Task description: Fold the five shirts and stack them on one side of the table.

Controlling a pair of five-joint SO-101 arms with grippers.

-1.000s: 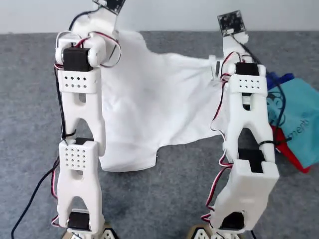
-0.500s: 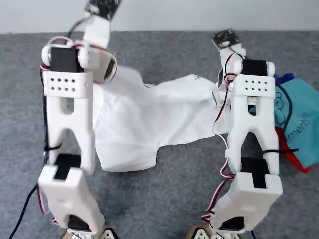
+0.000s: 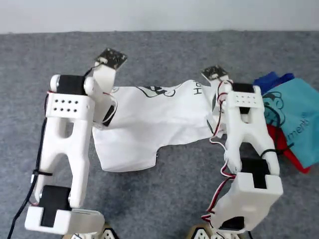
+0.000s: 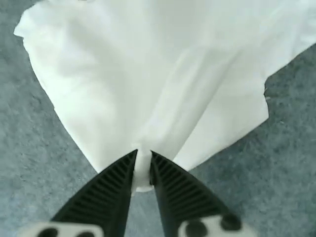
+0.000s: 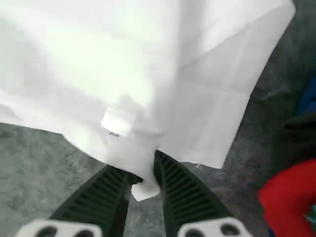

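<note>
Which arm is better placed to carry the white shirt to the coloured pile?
Probably right: the right gripper pinches the white shirt beside the coloured pile; the left gripper grips its other side.

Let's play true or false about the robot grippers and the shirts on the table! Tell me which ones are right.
1. The left gripper pinches the white shirt. True.
2. The right gripper is open and holds nothing. False: it is shut on the white shirt's edge.
3. The white shirt is plain all over. False: dark print shows along its far edge.
4. A teal shirt lies beside the right arm. True.
5. The table is yellow. False: it is grey.
</note>
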